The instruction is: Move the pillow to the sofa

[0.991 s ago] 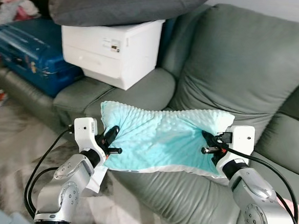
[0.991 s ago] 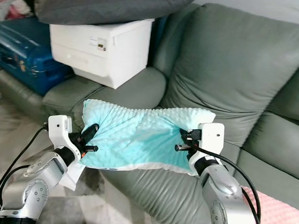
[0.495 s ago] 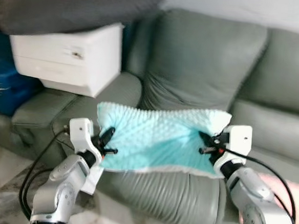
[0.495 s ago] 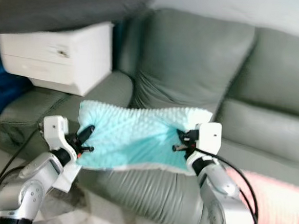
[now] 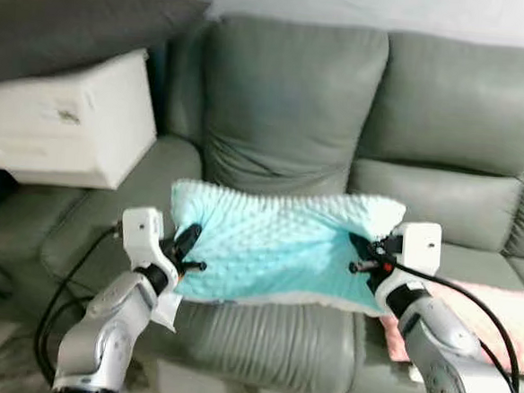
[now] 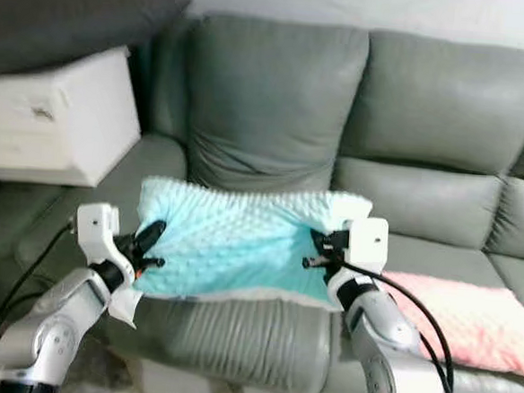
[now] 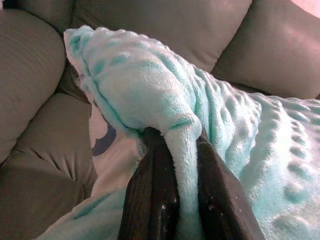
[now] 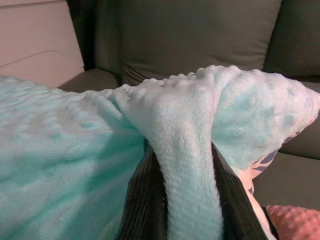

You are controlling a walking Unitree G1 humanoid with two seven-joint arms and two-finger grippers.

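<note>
1. Here the pillow [image 5: 281, 245], mint and bumpy, hangs in the lower middle of the frame, stretched between both arms, its long axis running left to right across the picture.
2. The left gripper [image 5: 189, 250] has its jaws clenched on a fold at the pillow's left end; the right gripper [image 5: 364, 256] pinches a fold at the right end likewise.
3. The grey sofa [image 5: 296, 100] seat lies directly beneath and beyond the pillow, so lowering it forward looks like the deciding move.
4. A pink cushion [image 6: 469, 323] sits at lower right, just beside the right arm.
</note>
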